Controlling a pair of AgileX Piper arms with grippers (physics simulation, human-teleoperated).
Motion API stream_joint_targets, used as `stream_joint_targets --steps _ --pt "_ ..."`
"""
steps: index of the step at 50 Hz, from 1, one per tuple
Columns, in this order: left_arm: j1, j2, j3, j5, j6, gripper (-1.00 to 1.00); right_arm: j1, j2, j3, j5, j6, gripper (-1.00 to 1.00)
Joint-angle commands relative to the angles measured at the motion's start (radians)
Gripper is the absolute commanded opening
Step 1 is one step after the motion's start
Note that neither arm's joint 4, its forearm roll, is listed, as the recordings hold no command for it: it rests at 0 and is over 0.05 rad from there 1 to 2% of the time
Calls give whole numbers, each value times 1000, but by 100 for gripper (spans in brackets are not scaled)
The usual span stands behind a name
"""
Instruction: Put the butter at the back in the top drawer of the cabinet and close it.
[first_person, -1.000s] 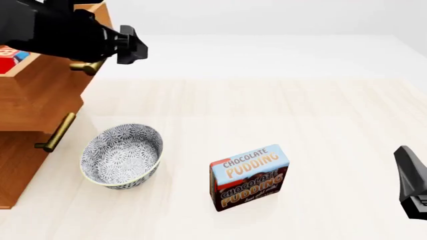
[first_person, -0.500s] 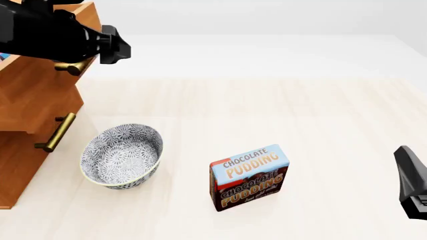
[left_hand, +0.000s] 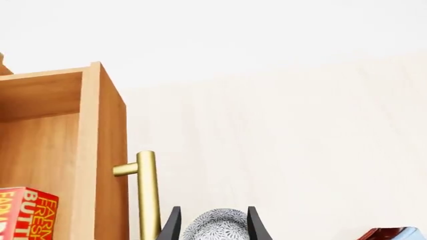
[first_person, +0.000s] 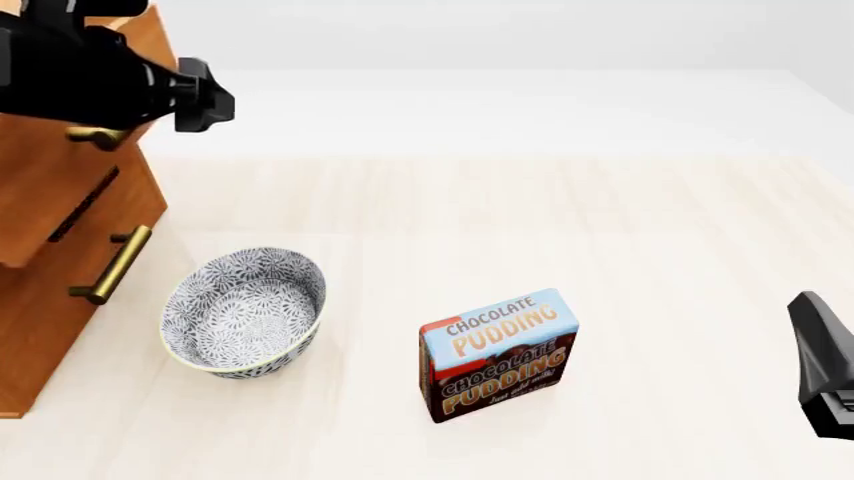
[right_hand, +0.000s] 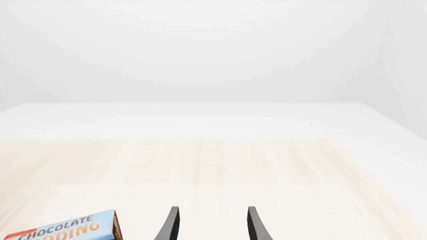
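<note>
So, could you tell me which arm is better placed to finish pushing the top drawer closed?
The left. Its gripper is at the top drawer's handle, with the butter already inside. The right gripper hangs open far across the table, near the pudding box.

Simulated tabletop test scene, rendered rather than photographed: flat pale wood-grain table (first_person: 561, 220) under shadowless light, bounded by a blank white backdrop with no walls, windows or room furniture. Household props only, set out as for a kitchen exercise: light brown wooden cabinet (first_person: 54, 200) with brass bar handles at the left edge, patterned ceramic bowl (first_person: 243, 311), upright chocolate pudding box (first_person: 499, 355). Black robot arm (first_person: 94, 75) above the cabinet, marking a manipulation rig.
</note>
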Motion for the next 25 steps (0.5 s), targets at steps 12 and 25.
stream_joint_targets --steps 12,25 --pt "75 1 26 5 24 100 0 0 0 0 0 100" --pt "113 19 9 3 50 100 0 0 0 0 0 100"
